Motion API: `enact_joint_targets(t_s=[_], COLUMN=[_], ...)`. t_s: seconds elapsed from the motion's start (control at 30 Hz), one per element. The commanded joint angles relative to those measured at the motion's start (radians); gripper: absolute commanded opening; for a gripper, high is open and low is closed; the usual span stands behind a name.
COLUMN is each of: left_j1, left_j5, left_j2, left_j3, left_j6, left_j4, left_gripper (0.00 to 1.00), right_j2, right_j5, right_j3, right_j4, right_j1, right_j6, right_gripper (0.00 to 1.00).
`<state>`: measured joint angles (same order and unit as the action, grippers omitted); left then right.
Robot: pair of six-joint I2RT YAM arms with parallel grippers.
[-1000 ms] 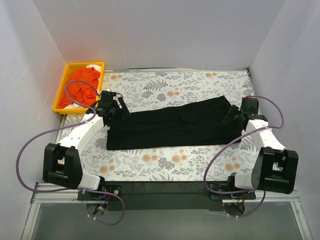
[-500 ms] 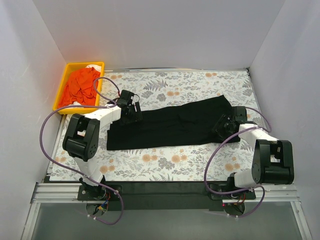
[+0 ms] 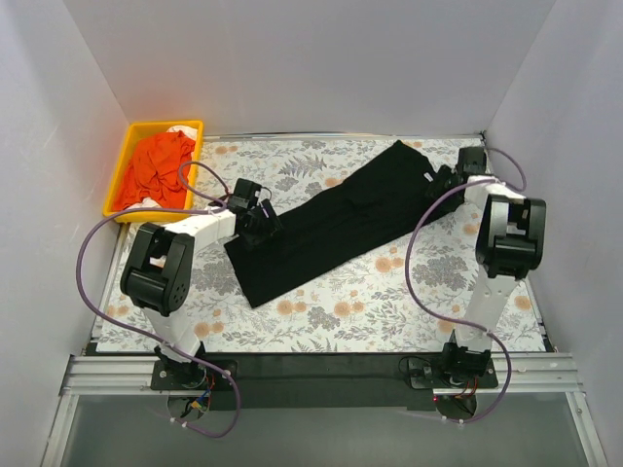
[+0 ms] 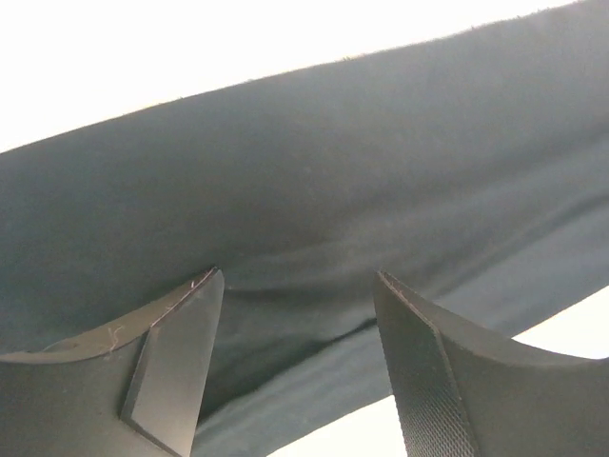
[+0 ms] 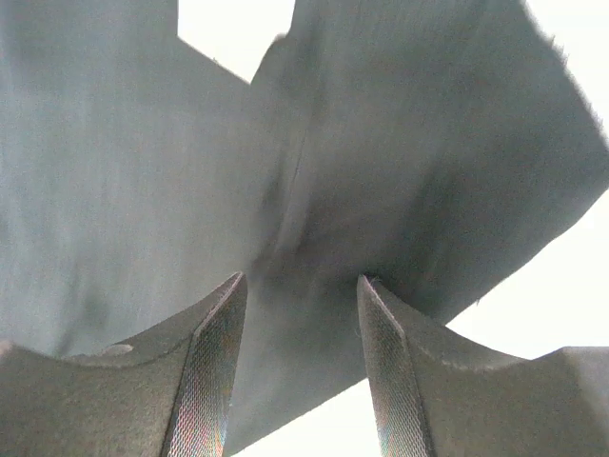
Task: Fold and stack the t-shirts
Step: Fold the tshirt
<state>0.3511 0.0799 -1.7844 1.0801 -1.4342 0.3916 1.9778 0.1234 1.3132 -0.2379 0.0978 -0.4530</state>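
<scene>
A black garment (image 3: 331,229), folded into a long band, lies slanted across the flowered table from near left to far right. My left gripper (image 3: 258,222) sits on its near-left end, and my right gripper (image 3: 446,180) is at its far-right end. In the left wrist view the jaws of my left gripper (image 4: 297,276) stand wide apart, their tips pressed on the dark cloth (image 4: 304,171), which wrinkles between them. In the right wrist view my right gripper (image 5: 301,278) is also open, with the garment (image 5: 381,143) spread under its tips.
A yellow tray (image 3: 125,161) at the far left corner holds crumpled orange cloth (image 3: 158,167) and a bit of white. White walls enclose the table on three sides. The right arm's upright link (image 3: 506,243) stands near the right wall.
The black band has swung from lying level to slanting, its right end carried toward the far wall with the right gripper. The left gripper shifted slightly right, and both jaws narrowed a little.
</scene>
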Motion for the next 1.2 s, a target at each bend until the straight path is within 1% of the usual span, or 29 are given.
enact_joint_targets(t_s=[0.0,0.03,0.13,0.2,0.27,0.3,0.33,0.37,0.4,0.43,0.47,0.5,0.53,0.6,0.63,0.7,0.77,0.93,1.0,1.03,1.1,1.13,1.17], left_j1=[0.048,0.07,0.081,0.081,0.081,0.081,0.083,0.081,0.083,0.08,0.081,0.08,0.077,0.077,0.074,0.074,0.072,0.074,0.074,0.074,0.075,0.08,0.084], left_j5=[0.155,0.168,0.189,0.164,0.098,0.071,0.016,-0.009,-0.034,-0.084,-0.113,-0.13,-0.146,-0.184,-0.19,-0.187,-0.18,-0.118,-0.085,-0.019,0.041,0.105,0.128], left_j2=[0.02,0.025,0.08,0.127,0.195,0.212,0.247,0.259,0.275,0.29,0.295,0.295,0.29,0.272,0.261,0.221,0.194,0.132,0.129,0.132,0.138,0.144,0.145], left_j3=[-0.048,-0.048,-0.068,-0.086,-0.086,-0.083,-0.082,-0.082,-0.088,-0.094,-0.1,-0.109,-0.112,-0.12,-0.126,-0.126,-0.123,-0.147,-0.172,-0.181,-0.215,-0.226,-0.233], left_j6=[-0.12,-0.138,-0.167,-0.163,-0.126,-0.108,-0.089,-0.074,-0.039,-0.023,-0.005,0.024,0.044,0.089,0.104,0.126,0.141,0.126,0.091,0.077,0.029,0.012,-0.005], left_j4=[0.067,0.069,0.07,0.079,0.116,0.13,0.156,0.164,0.168,0.171,0.171,0.17,0.162,0.152,0.132,0.118,0.11,0.107,0.108,0.104,0.089,0.072,0.064], left_gripper=[0.61,0.61,0.62,0.63,0.63,0.63,0.63,0.63,0.63,0.63,0.63,0.6,0.52,0.44,0.37,0.33,0.32,0.32,0.32,0.32,0.32,0.32,0.32], right_j2=[0.172,0.187,0.159,0.087,0.027,-0.034,-0.066,-0.097,-0.156,-0.183,-0.209,-0.25,-0.267,-0.3,-0.304,-0.292,-0.269,-0.163,-0.131,-0.123,-0.106,-0.102,-0.09], right_j5=[-0.101,-0.084,-0.071,-0.044,-0.031,-0.021,-0.019,-0.019,-0.007,-0.001,0.007,0.036,0.05,0.062,0.071,0.084,0.084,0.027,0.01,0.005,-0.028,-0.042,-0.053], right_j3=[0.24,0.315,0.342,0.288,0.194,0.155,0.121,0.086,0.007,-0.029,-0.073,-0.147,-0.185,-0.274,-0.296,-0.324,-0.33,-0.266,-0.258,-0.256,-0.243,-0.233,-0.218], right_j4=[-0.07,-0.09,-0.106,-0.106,-0.106,-0.104,-0.103,-0.097,-0.087,-0.075,-0.061,-0.014,0.011,0.093,0.129,0.184,0.202,0.195,0.183,0.177,0.155,0.146,0.12], right_j1=[0.031,0.028,0.0,-0.02,-0.062,-0.078,-0.096,-0.139,-0.157,-0.194,-0.213,-0.231,-0.262,-0.288,-0.309,-0.326,-0.328,-0.316,-0.294,-0.264,-0.225,-0.184,-0.164], right_j6=[0.175,0.18,0.183,0.18,0.169,0.165,0.159,0.134,0.119,0.099,0.042,0.016,-0.012,-0.088,-0.108,-0.15,-0.157,-0.078,-0.062,-0.055,-0.004,0.017,0.069], right_gripper=[0.49,0.49,0.5,0.51,0.51,0.51,0.51,0.52,0.52,0.51,0.51,0.51,0.51,0.5,0.5,0.48,0.46,0.44,0.44,0.44,0.44,0.44,0.44])
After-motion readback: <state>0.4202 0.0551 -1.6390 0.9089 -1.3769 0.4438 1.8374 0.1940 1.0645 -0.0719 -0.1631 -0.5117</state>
